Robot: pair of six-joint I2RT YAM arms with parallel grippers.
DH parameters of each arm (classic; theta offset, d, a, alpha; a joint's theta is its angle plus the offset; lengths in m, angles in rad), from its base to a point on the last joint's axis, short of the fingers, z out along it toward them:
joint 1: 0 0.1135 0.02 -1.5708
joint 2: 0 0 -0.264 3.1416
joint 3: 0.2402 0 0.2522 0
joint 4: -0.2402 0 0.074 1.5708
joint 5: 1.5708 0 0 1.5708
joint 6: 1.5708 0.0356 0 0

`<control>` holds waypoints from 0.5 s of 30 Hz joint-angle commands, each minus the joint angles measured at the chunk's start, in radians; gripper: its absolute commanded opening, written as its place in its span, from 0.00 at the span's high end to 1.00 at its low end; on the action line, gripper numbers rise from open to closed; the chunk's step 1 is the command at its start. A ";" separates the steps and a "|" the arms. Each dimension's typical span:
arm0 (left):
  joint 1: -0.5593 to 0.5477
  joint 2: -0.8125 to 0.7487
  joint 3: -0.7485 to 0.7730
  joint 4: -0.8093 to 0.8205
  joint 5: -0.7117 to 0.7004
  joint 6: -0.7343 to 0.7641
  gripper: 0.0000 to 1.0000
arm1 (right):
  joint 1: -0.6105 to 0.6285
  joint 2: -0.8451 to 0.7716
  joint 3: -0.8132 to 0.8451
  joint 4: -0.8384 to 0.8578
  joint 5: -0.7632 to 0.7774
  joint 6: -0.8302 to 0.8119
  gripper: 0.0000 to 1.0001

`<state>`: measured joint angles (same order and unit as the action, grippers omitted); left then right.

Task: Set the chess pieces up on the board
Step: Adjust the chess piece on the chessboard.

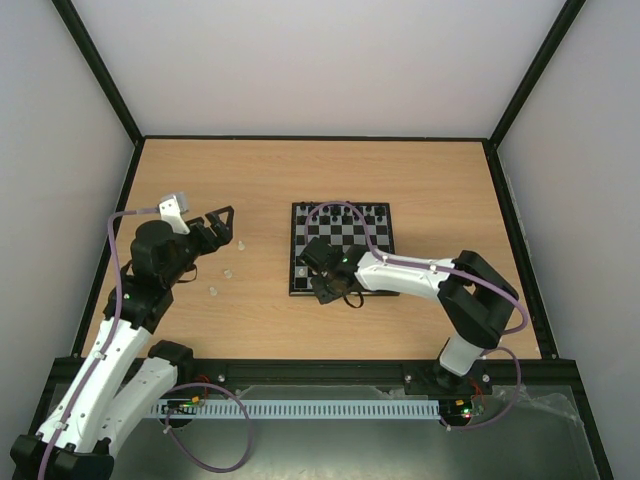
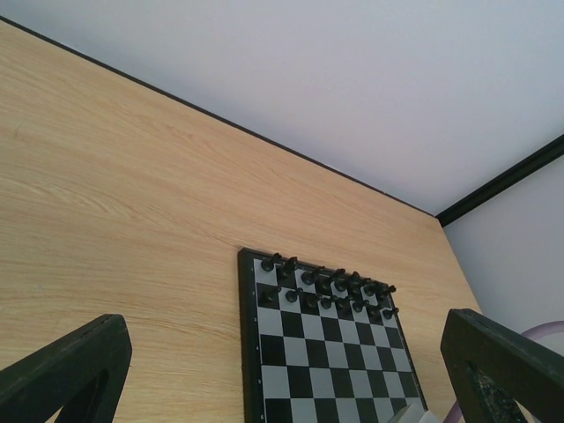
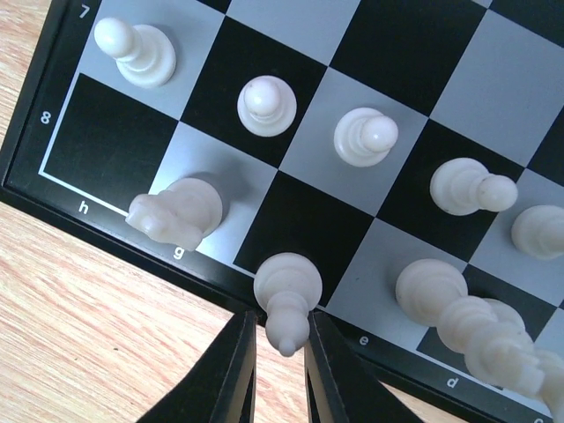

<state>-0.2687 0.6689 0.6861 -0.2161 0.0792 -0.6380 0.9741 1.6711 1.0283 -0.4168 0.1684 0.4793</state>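
Observation:
The board (image 1: 352,238) lies mid-table, with black chessmen (image 1: 340,212) on its two far rows. In the right wrist view several white chess pieces stand on its near rows: pawns (image 3: 266,106) and a knight (image 3: 172,210). My right gripper (image 3: 282,345) is at the board's near edge (image 3: 203,278), part open around a white bishop-like piece (image 3: 287,295) whose base rests on the black f square. My left gripper (image 1: 222,224) is open and empty, left of the board; its fingers (image 2: 66,366) frame the board (image 2: 291,352). Three loose white pieces (image 1: 228,272) lie on the table near it.
The wooden table (image 1: 300,170) is fenced by a black frame and white walls. The right arm (image 1: 430,275) stretches across the board's near right corner. A purple cable (image 1: 345,208) loops over the board.

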 commanded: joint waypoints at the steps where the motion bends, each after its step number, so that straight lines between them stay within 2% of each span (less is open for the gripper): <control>1: 0.006 -0.011 -0.002 -0.009 -0.004 0.009 0.01 | -0.010 0.020 0.026 -0.011 0.023 -0.009 0.83; 15: 0.006 -0.015 -0.002 -0.014 -0.006 0.009 0.00 | -0.045 0.031 0.034 0.003 0.022 -0.032 0.83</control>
<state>-0.2687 0.6632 0.6861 -0.2199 0.0780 -0.6376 0.9382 1.6802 1.0370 -0.4019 0.1802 0.4603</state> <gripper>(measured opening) 0.995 0.172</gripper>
